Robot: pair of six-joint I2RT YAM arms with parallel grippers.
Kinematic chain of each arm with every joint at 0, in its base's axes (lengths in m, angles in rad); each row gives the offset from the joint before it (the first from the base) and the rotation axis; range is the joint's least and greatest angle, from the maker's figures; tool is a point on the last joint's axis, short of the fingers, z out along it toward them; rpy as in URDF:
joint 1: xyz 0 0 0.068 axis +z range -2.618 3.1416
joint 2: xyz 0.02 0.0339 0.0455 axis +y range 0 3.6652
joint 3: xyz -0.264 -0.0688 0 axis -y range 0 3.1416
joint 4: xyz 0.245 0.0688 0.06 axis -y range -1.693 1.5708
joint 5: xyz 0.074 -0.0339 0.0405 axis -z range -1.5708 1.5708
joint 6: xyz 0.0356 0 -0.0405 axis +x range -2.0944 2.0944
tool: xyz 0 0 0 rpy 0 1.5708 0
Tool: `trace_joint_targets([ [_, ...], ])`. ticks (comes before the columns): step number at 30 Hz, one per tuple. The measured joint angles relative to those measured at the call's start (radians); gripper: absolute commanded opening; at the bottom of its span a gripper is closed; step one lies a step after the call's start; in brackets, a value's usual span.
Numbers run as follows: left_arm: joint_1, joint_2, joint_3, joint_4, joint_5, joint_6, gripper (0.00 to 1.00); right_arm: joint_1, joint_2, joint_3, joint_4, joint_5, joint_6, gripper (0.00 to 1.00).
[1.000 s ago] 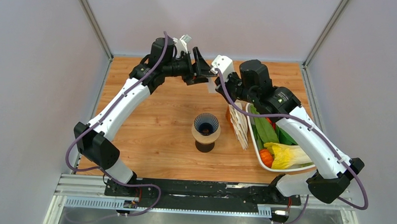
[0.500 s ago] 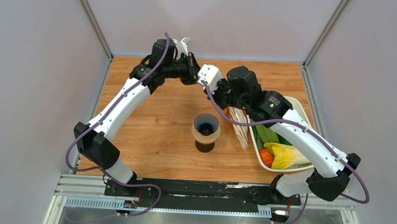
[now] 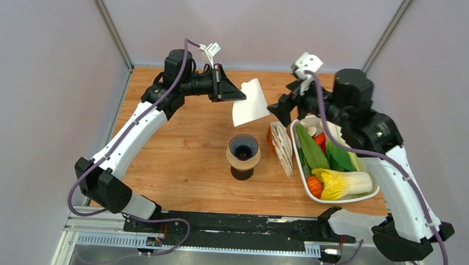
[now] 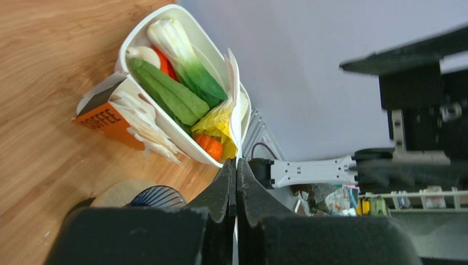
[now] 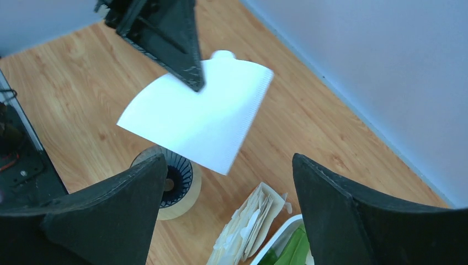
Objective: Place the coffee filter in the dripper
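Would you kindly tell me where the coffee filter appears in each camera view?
Top external: coffee filter upper centre, held by left tool.
Left wrist: thin edge-on sliver, centre.
Right wrist: broadside, centre.
Shared landmark: dripper, visible in all three.

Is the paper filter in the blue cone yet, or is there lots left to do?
Not yet. Done: one coffee filter is picked up, apart from the stack. In hand: the left gripper is shut on its edge and holds it in the air, clear of the dripper; the right gripper is open and apart from it. Left: lower the filter into the dripper, which looks empty.
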Motion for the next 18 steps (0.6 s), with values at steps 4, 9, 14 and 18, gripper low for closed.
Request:
trace_joint_targets([
  [4, 0.008, -0.057, -0.059, 0.105, 0.093, 0.026, 0.00, -0.182, -0.071, 0.008, -0.001, -0.179, 0.096, 0.89],
  [9, 0.008, -0.103, -0.095, 0.250, 0.198, 0.051, 0.00, -0.251, -0.074, 0.005, -0.004, -0.384, 0.177, 0.72],
  [14, 0.008, -0.130, -0.106, 0.327, 0.253, 0.089, 0.00, -0.252, -0.052, -0.032, 0.008, -0.549, 0.225, 0.52],
  [18, 0.003, -0.131, -0.107, 0.362, 0.276, 0.107, 0.00, -0.253, -0.051, -0.061, 0.030, -0.621, 0.247, 0.46],
])
